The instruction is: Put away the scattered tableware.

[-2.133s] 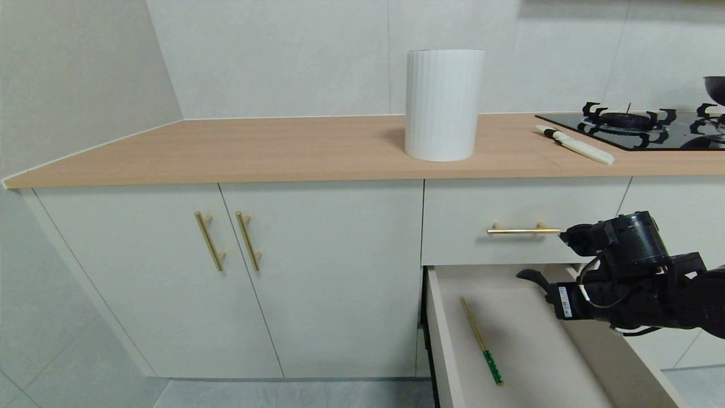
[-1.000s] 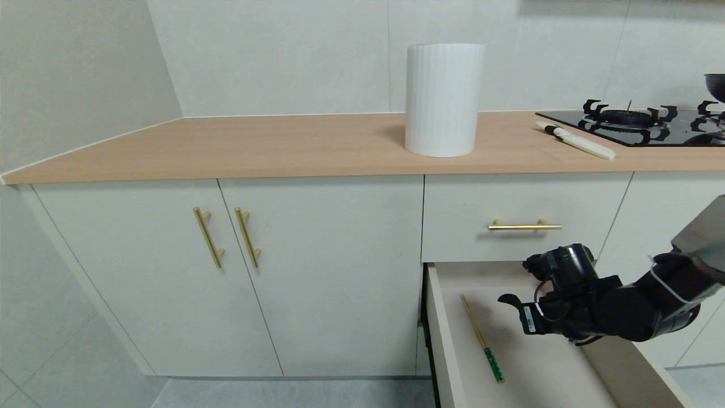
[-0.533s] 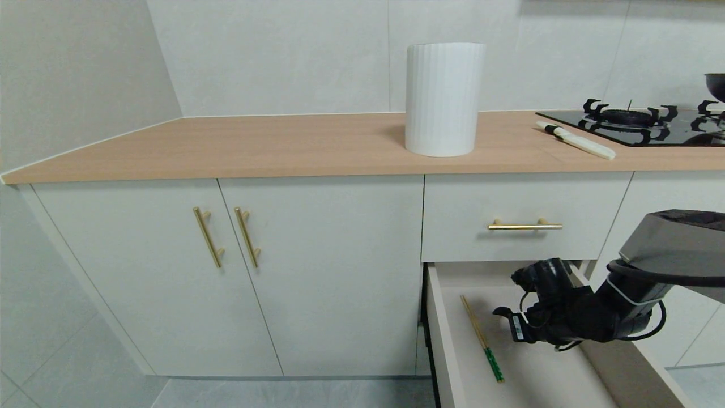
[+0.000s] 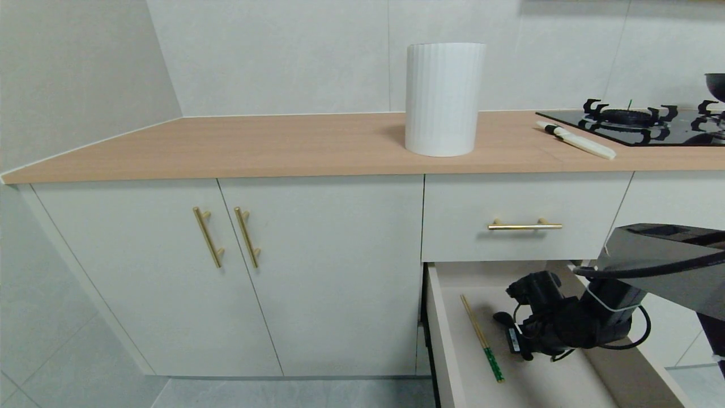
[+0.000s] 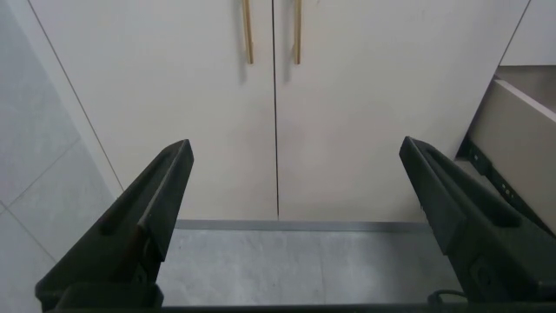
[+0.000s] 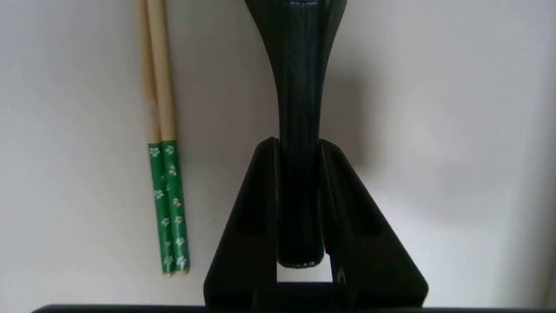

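Note:
My right gripper sits low inside the open drawer, shut on a black spoon. The spoon's handle runs out between the fingers, just over the drawer floor. A pair of wooden chopsticks with green ends lies on the drawer floor beside the spoon; in the right wrist view the chopsticks lie parallel to the handle. A white-handled knife rests on the wooden countertop. My left gripper stands open with nothing in it, facing the cabinet doors.
A tall white ribbed canister stands on the countertop above the drawers. A black gas hob is at the far right. A shut drawer with a brass handle sits above the open one. Double cabinet doors are to the left.
My right gripper has gone down into the drawer with the spoon and moved left, closer to the chopsticks. The chopsticks and knife have stayed put.

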{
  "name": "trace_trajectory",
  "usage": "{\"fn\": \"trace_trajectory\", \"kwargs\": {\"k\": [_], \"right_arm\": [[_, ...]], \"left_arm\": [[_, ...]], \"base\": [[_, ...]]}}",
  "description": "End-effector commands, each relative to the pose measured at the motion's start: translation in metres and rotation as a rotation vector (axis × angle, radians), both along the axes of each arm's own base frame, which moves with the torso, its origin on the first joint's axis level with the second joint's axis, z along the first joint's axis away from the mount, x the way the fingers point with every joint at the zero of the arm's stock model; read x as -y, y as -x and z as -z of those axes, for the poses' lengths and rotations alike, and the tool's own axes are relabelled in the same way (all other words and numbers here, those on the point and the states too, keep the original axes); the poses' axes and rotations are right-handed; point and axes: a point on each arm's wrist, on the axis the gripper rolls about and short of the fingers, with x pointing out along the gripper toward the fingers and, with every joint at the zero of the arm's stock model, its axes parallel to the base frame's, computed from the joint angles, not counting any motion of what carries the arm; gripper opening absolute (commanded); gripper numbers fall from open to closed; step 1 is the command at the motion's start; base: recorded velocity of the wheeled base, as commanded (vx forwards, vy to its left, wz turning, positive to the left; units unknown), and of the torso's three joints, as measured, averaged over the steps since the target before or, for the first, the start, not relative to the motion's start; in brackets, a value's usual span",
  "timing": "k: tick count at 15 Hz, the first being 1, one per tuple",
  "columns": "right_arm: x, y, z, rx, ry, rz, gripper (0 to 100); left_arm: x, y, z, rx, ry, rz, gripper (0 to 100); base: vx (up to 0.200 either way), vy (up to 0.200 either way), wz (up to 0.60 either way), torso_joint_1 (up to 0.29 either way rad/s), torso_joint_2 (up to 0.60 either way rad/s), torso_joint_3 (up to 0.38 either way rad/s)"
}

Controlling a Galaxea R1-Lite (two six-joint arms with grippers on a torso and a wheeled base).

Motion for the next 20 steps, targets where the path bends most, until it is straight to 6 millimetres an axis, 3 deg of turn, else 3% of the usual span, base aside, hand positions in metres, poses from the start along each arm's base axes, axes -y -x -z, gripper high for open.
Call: {"fn": "trace_trajectory", "kwargs": {"k": [1, 10, 11, 20], "right_arm": [[0.0001, 0.0004, 0.0062, -0.012, 0.012, 0.004, 0], [0.0001, -0.0006, 0.0066, -0.009, 0.021, 0.010, 0], [0.0001, -0.0006, 0.0066, -0.009, 0.021, 0.010, 100], [0.0005, 0.0014, 0.0042, -0.009, 0.018, 0.014, 100]], "left_arm": [[0.0000, 0.0000, 0.0000, 0.000, 0.000, -0.001, 100], [0.0000, 0.0000, 0.0000, 0.000, 0.000, -0.001, 100], [0.0000, 0.0000, 0.0000, 0.000, 0.000, -0.001, 100], [0.0000, 0.0000, 0.0000, 0.000, 0.000, 0.001, 100]], "base": [[0.000, 0.000, 0.00, 0.000, 0.00, 0.000], [0.000, 0.000, 0.00, 0.000, 0.00, 0.000], [0.000, 0.000, 0.00, 0.000, 0.00, 0.000], [0.000, 0.000, 0.00, 0.000, 0.00, 0.000]]}}
